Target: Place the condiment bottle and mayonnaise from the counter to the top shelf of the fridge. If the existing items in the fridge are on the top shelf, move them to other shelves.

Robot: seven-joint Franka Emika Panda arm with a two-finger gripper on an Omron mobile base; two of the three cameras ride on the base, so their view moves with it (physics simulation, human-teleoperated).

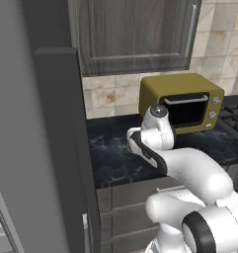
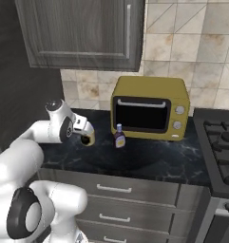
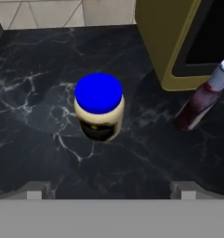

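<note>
- Mayonnaise (image 3: 99, 107), a short squat jar with a pale cream body, a dark label and a wide bright blue lid, stands upright on the bench straight below the claw (image 3: 111, 191); in the right base view the jar (image 2: 88, 138) peeks out just under the hand.
- Claw fingers (image 3: 35, 191) are spread wide, one tip at each side of the hand view, gripping nothing and hanging above the jar without touching it.
- Beside the jar, toward the oven, stands the condiment bottle (image 3: 197, 104), slim and dark maroon with a narrow neck and a bluish cap; the two are near but apart. In the right base view the bottle (image 2: 119, 136) stands just in front of the oven's lower left corner.
- Behind the bottle sits a boxy mustard-yellow toaster oven (image 2: 150, 114) with a dark glass door, a pale handle bar and two round knobs at its side.
- Underneath all is the bench (image 3: 34, 116), a black marble-patterned top with white veins, over grey drawer fronts (image 2: 130, 199) with pale handles.
- To the right of the bench, a dark gas hob (image 2: 220, 152) with grates.
- Behind, a beige tiled wall (image 2: 182, 47); above, a dark grey wood-grain wall cupboard (image 2: 82, 33).
- In the left base view the tall dark grey fridge (image 1: 31, 148) fills the left side, next to the bench.
</note>
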